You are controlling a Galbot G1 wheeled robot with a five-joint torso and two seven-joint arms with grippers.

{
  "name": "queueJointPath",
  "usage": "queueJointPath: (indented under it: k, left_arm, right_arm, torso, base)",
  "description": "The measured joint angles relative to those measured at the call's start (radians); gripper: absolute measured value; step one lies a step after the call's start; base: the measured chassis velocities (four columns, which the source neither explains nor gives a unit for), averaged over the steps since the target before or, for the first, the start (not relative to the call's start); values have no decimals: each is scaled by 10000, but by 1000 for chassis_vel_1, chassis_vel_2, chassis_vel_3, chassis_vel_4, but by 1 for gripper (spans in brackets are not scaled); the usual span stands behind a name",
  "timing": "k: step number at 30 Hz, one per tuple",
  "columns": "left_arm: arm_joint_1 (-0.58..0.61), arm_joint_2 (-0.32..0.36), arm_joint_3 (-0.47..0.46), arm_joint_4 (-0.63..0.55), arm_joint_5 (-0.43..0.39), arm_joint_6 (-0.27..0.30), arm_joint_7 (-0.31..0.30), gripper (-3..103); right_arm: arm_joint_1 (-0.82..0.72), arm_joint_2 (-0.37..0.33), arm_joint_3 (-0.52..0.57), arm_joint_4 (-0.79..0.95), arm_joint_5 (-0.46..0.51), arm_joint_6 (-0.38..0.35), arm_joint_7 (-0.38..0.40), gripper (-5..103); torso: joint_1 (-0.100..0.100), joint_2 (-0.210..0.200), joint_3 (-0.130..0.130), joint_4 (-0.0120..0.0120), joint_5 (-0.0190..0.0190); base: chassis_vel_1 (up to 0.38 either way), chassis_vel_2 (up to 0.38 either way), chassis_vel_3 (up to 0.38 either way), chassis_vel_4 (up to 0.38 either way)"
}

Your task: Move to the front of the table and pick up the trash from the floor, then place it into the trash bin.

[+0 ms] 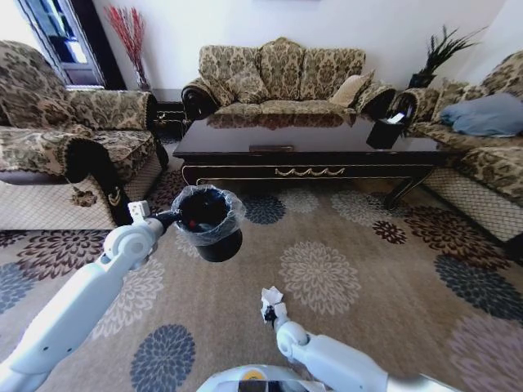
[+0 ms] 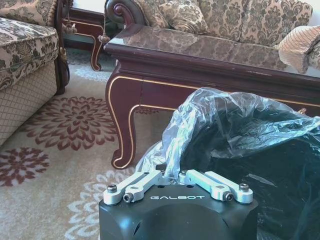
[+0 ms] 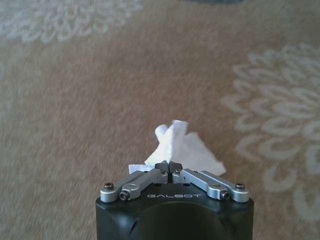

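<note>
"GALBOT" marks both: the right end effector [image 3: 170, 166] is clamped on crumpled white paper [image 3: 181, 146]; the left end effector [image 2: 170, 172] pinches the trash bin [image 1: 211, 224] liner before the desk [image 1: 310, 147].

Table [image 1: 306, 147] sits across the upper middle of the head view, a sofa [image 1: 282, 77] behind it, an armchair [image 1: 61, 139] at far left and another sofa [image 1: 482, 139] at far right. A tissue box [image 1: 384, 132] stands on the table's right part. Trash bin [image 1: 210, 222] is left of centre, just below the table's front edge, with the left gripper [image 1: 167, 217] touching its left side. Lower centre, the right gripper [image 1: 270, 311] sits over the floor [image 1: 376, 294], crumpled paper [image 1: 272, 298] pinched between its fingers.
</note>
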Motion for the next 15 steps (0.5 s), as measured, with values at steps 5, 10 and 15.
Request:
queueJointPath:
  k: [5,10,15]
  left_arm:
    - [270,-42,7,43,138,-39,16,4]
    - [727,-347,89,79,333,-80,8,4]
    - [845,-540,319,106,505,-154,7,4]
  right_arm:
    - [-129,-480,1020,903,-149,360,-246,0]
    - [253,-919,2126,1756,-170,662,-689,0]
    - [996,-1124,2699,2138,-167,1078,-1226,0]
  torso:
    - [0,0,-1,-1,3]
    - [0,0,0,1,1]
    - [0,0,0,2,2]
  base:
    - [0,0,0,0]
    - [0,0,0,0]
    - [0,0,0,0]
